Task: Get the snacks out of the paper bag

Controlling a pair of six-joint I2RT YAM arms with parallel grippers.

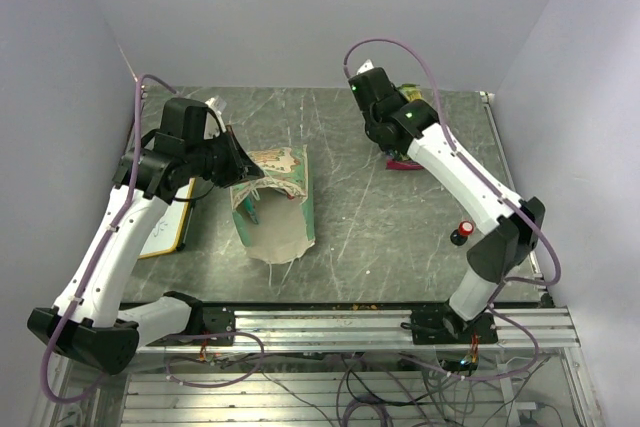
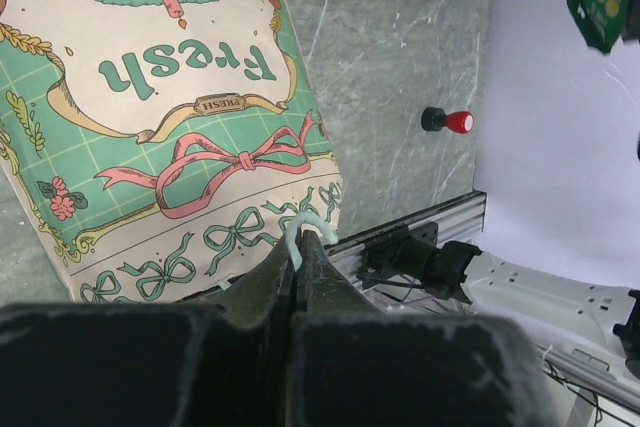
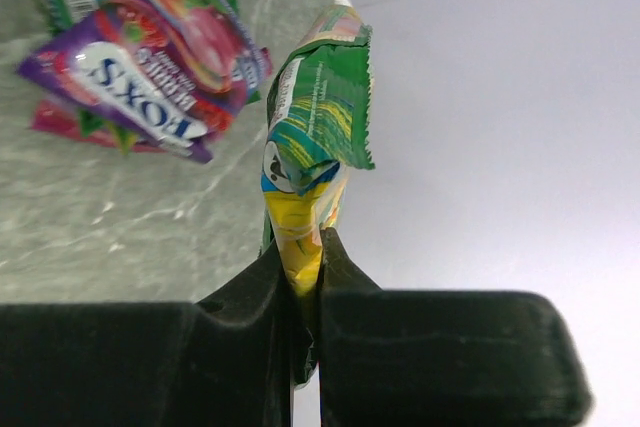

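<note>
1. Mint-green and cream, the paper bag [image 1: 275,197] sits left of centre on the grey marbled counter [image 1: 360,237], its printed front facing up and its tan side showing toward the near edge.
2. Left hand [image 2: 300,244] is clenched on a thin white string handle [image 2: 303,225] at the bag's edge; in the left wrist view the fingers meet with only the loop of string pinched between them.
3. Whether the bag lies flat or is partly lifted by that string, I cannot tell.
4. Right hand [image 3: 303,245] is up near the far right corner of the counter, grasping a yellow-green packet [image 3: 310,147] by its lower end, so the crinkled packet stands above the fingertips against the pale wall.
5. Below that hand, a small heap of packets [image 3: 150,57], pink-purple with some green and red, lies on the counter, well apart from the bag.
6. Near the right edge of the counter stands a small black button [image 1: 462,231] with a red top.
7. Beside the left arm, a wood-framed whiteboard [image 1: 168,222] lies on the left edge of the counter, just left of the bag.
</note>
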